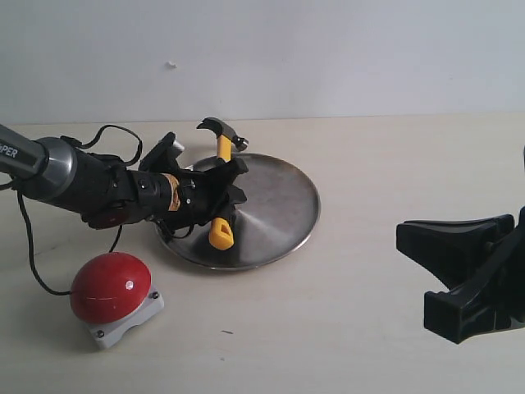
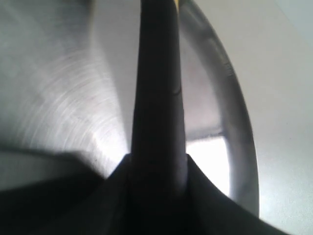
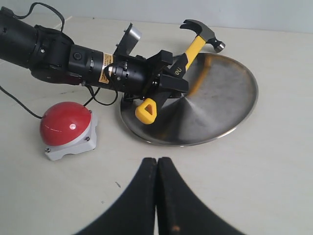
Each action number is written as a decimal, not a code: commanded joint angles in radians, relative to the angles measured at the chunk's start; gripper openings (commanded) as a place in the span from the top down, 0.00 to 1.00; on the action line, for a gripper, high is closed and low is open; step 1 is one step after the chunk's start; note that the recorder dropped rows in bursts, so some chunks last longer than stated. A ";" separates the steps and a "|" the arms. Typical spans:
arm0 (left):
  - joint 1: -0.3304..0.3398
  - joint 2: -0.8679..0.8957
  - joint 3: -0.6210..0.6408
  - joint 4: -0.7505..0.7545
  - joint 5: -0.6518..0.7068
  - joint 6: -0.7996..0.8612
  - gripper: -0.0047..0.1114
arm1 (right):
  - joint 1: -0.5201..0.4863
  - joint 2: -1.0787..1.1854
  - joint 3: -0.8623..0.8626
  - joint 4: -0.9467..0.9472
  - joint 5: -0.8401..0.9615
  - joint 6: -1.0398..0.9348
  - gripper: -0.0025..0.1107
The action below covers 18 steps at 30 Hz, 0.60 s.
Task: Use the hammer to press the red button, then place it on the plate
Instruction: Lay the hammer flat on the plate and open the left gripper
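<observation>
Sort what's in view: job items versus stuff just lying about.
Job:
- hammer, gripped by the left claw over the plate
- red button
- plate

Just there:
- right claw, shut, holding nothing
- black cable beside the button
- table

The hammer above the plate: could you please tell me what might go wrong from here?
1. The head of the hammer juts past the far rim of the plate; released like this, it might catch the rim and roll off.
2. The left gripper, shut on the handle, sits low over the plate; lowering further could shove or tip it.
3. The arm's black cable trails beside the red button and might snag it on withdrawal.
</observation>
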 commanded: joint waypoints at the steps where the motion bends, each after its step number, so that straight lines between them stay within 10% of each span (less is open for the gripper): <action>1: -0.002 -0.002 -0.007 0.002 -0.023 0.000 0.96 | 0.002 -0.003 0.005 -0.003 -0.016 -0.001 0.98; 18: -0.002 -0.002 -0.007 0.080 -0.054 -0.051 0.55 | 0.002 -0.003 0.005 -0.001 -0.016 -0.001 0.98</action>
